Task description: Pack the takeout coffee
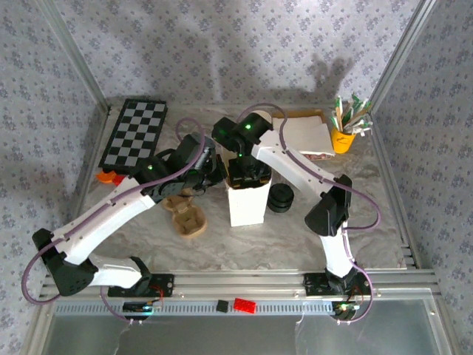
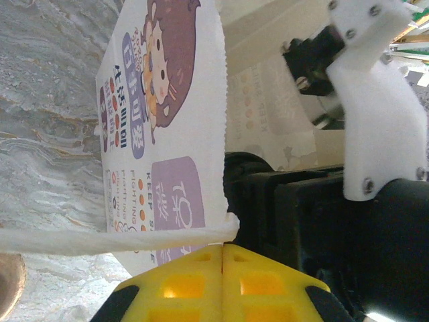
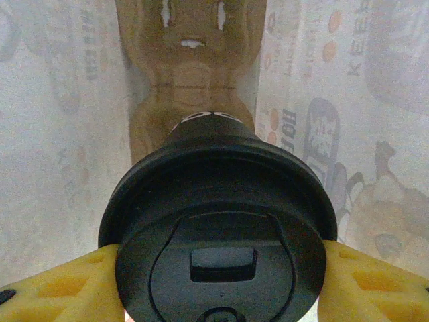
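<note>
The takeout coffee, a dark cup under a round black lid, hangs inside the white paper bag, whose printed walls rise on both sides of it. My right gripper is shut on the cup just under the lid, a yellow finger on each side. From above, that gripper reaches down into the bag's mouth at mid-table. My left gripper is shut, its yellow tips pinching the bag's rim on the left side of the bag.
A stack of black lids stands right of the bag, and a brown pulp cup carrier lies to its left. A checkerboard lies back left. A white box and a yellow cup of sachets stand back right.
</note>
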Controlling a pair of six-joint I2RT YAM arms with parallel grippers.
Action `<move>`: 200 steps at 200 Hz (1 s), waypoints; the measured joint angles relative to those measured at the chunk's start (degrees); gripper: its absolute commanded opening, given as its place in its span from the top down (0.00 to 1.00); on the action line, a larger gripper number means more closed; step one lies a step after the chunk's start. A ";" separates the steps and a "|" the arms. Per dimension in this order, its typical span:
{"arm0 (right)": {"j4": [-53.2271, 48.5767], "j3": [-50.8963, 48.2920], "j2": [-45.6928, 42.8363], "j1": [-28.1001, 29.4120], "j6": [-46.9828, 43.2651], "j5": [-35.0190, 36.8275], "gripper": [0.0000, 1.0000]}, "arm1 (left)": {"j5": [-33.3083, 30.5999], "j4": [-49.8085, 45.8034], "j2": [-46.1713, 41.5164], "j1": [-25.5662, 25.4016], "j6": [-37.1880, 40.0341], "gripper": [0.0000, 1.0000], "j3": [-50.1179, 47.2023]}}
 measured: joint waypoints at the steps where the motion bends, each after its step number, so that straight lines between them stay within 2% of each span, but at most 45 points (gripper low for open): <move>1: 0.02 -0.02 0.00 0.00 0.02 0.00 0.42 | -0.02 0.04 0.00 0.00 -0.07 0.95 0.00; 69: 0.00 -4.37 0.09 -0.22 0.00 -0.66 0.43 | 1.07 0.42 -0.94 0.83 1.33 0.94 -0.59; 200: 3.56 -10.23 -1.42 -0.15 0.02 -1.92 0.45 | 5.16 2.34 -1.33 1.51 3.02 0.99 -2.10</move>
